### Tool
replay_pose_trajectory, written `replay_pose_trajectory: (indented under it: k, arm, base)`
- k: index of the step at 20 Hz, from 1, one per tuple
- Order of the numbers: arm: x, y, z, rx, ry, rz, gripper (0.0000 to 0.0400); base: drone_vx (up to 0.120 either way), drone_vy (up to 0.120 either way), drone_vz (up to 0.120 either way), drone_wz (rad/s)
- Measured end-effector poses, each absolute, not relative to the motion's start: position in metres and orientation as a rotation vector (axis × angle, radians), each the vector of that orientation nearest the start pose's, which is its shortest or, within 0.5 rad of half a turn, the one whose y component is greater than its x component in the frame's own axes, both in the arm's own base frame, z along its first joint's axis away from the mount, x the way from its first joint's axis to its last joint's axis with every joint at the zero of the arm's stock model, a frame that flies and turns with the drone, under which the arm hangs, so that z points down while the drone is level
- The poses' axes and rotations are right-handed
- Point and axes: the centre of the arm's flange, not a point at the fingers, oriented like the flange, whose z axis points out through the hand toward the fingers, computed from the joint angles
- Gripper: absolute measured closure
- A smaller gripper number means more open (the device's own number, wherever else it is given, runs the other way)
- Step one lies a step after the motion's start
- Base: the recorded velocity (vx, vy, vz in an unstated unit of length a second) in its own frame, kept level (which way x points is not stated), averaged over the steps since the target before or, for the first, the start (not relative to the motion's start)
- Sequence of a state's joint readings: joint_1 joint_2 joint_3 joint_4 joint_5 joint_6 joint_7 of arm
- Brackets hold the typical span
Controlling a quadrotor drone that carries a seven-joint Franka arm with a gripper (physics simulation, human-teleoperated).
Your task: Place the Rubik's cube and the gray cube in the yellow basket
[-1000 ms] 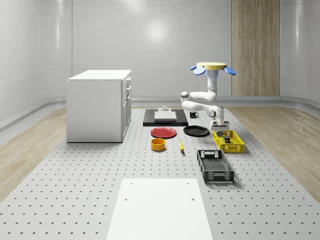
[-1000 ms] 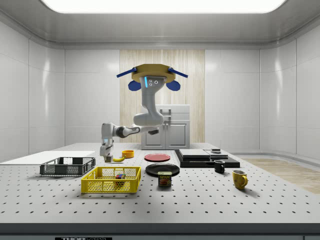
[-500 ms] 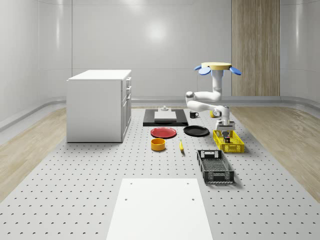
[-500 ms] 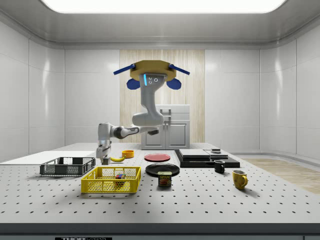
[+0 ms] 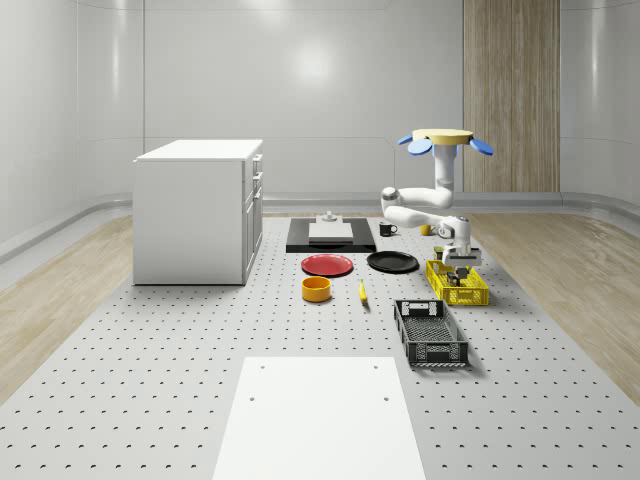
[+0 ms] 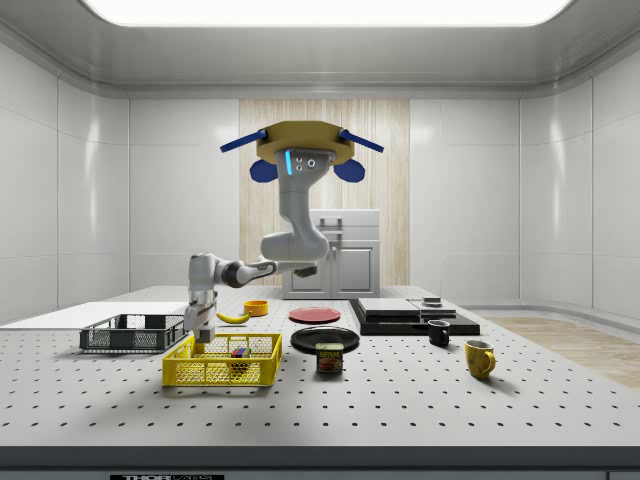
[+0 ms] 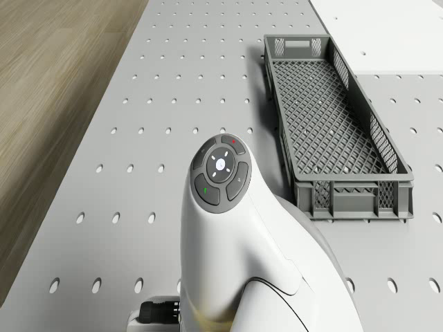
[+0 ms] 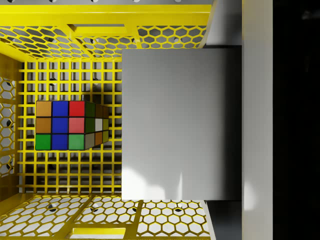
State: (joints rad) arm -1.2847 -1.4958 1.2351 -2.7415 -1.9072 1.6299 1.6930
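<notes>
The yellow basket (image 5: pixel 458 284) stands on the table at the whole-scene view's right, and the Rubik's cube (image 8: pixel 70 125) lies on its mesh floor (image 8: pixel 65 175). The Rubik's cube (image 6: pixel 238 352) sits near the basket's middle in the side view. My gripper (image 6: pixel 201 338) is shut on the gray cube (image 8: pixel 175 122) and holds it low over the basket's (image 6: pixel 222 361) left end in the side view, beside the Rubik's cube. One finger (image 8: pixel 257 120) presses against the gray cube's side. The drone (image 5: pixel 445 137) hovers above and behind the basket, with the arm reaching down to the gripper (image 5: pixel 463 263).
A gray crate (image 5: pixel 430 332) lies in front of the basket, with a white board (image 7: pixel 387 34) beyond it. A black plate (image 5: pixel 392 262), a red plate (image 5: pixel 327 265), an orange bowl (image 5: pixel 316 289) and a banana (image 5: pixel 362 292) lie alongside. A white cabinet (image 5: pixel 198 210) stands far off.
The drone and arm have shifted toward the whole-scene view's right. The gripper has come down with the gray cube, from above the basket's rim to low over its end.
</notes>
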Motion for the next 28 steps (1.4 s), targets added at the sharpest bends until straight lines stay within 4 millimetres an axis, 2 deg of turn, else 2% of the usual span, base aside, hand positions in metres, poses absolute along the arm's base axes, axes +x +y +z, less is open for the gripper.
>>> replay_pose_trajectory:
  k: [4, 14, 25, 28]
  arm:
    - [0.337, 0.000, 0.549, 0.001, -0.002, 0.786, 0.0150]
    - [0.337, 0.000, 0.587, 0.001, -0.002, 0.786, 0.0150]
    - [0.337, 0.000, 0.614, 0.000, -0.002, 0.786, 0.0150]
    - [0.337, 0.000, 0.616, 0.000, -0.002, 0.786, 0.0071]
  base:
    - [0.000, 0.000, 0.000, 0.000]
    - [0.000, 0.000, 0.000, 0.000]
    - [0.000, 0.000, 0.000, 0.000]
    - [0.000, 0.000, 0.000, 0.000]
